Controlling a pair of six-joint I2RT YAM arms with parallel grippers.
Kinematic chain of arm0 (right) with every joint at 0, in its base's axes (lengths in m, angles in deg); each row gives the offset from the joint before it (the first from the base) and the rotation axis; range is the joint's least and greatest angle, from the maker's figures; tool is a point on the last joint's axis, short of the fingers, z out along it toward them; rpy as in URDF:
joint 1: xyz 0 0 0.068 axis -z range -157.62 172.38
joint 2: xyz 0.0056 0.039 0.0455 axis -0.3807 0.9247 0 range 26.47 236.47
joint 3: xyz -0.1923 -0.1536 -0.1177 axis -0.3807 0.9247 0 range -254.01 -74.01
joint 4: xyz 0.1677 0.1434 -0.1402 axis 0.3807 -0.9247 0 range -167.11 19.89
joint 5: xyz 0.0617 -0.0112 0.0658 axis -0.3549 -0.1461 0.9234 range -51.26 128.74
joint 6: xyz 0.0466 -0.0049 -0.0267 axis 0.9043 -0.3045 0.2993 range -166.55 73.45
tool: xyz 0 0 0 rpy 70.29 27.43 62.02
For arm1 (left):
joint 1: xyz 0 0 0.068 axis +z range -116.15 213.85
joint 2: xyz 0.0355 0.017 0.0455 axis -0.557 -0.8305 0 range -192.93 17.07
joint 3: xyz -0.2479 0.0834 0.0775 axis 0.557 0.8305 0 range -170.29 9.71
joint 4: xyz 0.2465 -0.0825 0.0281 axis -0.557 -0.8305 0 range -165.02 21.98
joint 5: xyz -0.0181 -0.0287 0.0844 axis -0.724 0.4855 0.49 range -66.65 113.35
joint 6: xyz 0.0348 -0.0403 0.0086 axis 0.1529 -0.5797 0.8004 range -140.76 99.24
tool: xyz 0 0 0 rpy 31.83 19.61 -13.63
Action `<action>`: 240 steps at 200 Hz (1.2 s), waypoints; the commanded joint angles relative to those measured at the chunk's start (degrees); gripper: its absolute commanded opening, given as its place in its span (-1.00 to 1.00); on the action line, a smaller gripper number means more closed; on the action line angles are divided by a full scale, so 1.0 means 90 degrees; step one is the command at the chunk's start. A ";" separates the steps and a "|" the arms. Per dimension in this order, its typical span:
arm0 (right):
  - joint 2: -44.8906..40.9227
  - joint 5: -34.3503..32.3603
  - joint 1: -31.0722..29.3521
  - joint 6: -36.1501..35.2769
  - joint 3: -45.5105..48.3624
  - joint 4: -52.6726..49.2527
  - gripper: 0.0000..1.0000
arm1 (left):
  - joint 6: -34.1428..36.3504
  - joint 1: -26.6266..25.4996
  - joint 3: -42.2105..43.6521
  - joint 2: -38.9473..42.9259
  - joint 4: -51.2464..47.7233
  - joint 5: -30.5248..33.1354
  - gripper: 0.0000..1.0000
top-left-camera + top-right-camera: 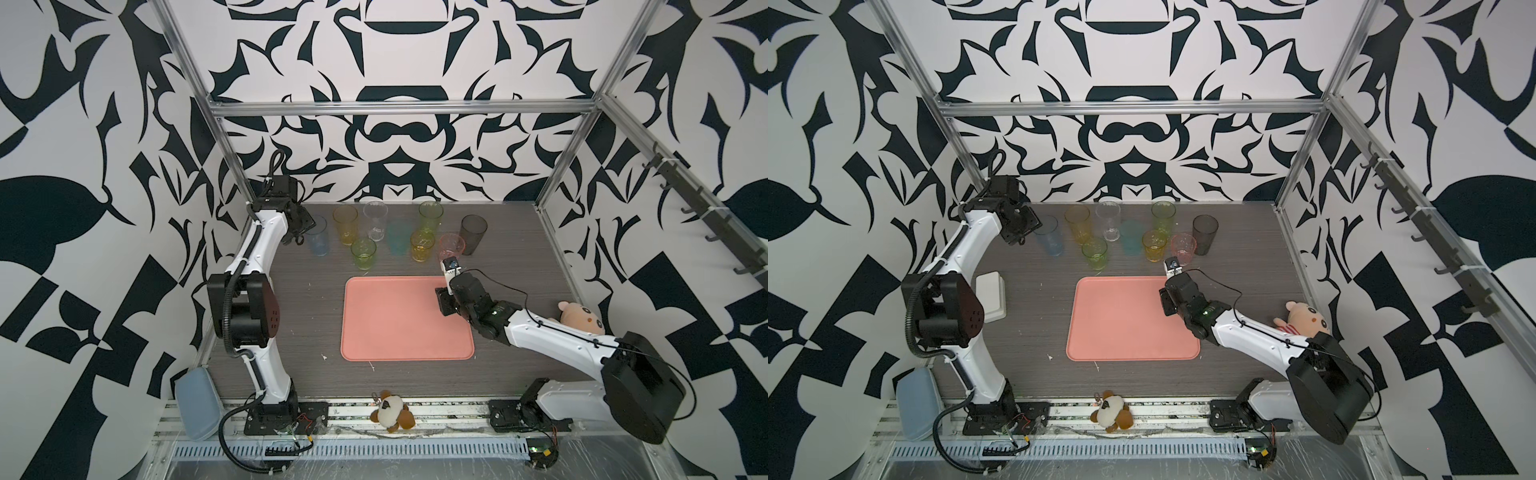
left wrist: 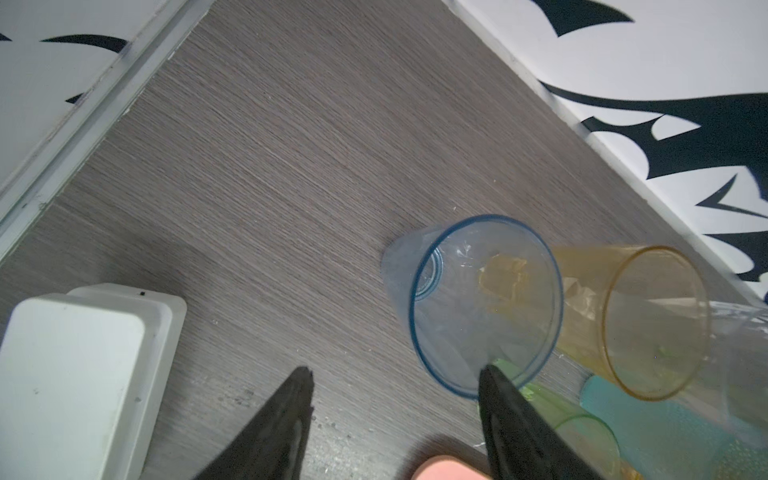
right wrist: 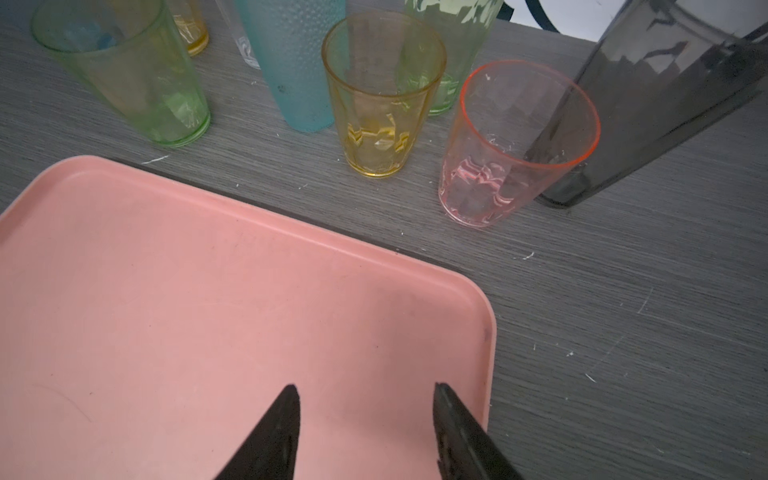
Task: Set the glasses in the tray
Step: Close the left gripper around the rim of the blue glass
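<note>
Several tinted glasses stand upright in a cluster at the back of the table. Among them are a blue one [image 1: 319, 241], a pink one [image 1: 451, 247] and a smoky grey one [image 1: 473, 235]. The salmon tray [image 1: 407, 328] lies mid-table with nothing on it. My left gripper [image 1: 297, 237] hangs open just left of the blue glass [image 2: 486, 307]. In the left wrist view [image 2: 397, 370] one fingertip overlaps that glass's rim. My right gripper [image 1: 444, 302] is open and empty over the tray's [image 3: 208, 291] far right corner [image 3: 366, 386], short of the pink glass [image 3: 519, 141].
A white box [image 1: 991, 295] sits at the table's left edge behind the left arm. A pale blue lidded container [image 1: 197, 403] leans at the front left. One plush toy [image 1: 582, 318] lies at the right edge and another [image 1: 392, 411] on the front rail.
</note>
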 commanded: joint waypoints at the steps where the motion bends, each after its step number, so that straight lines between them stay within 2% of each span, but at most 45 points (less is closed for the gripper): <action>1: 0.0027 -0.0004 0.0014 -0.0066 -0.0155 0.0203 0.08 | 0.0167 0.0042 -0.0341 -0.0284 -0.0620 0.0009 0.29; 122: 0.0267 0.0001 0.0020 -0.0093 -0.0311 0.0103 0.02 | 0.0481 0.0038 -0.0953 -0.0970 -0.1092 0.0080 -0.05; 191: 0.0316 -0.0014 0.0020 -0.0102 -0.0340 0.0086 0.01 | 0.0530 0.0046 -0.1058 -0.1108 -0.1114 -0.0022 -0.34; 240: 0.0337 -0.0010 0.0021 -0.0104 -0.0357 0.0061 0.00 | 0.0559 0.0041 -0.1102 -0.1176 -0.1103 -0.0066 -0.43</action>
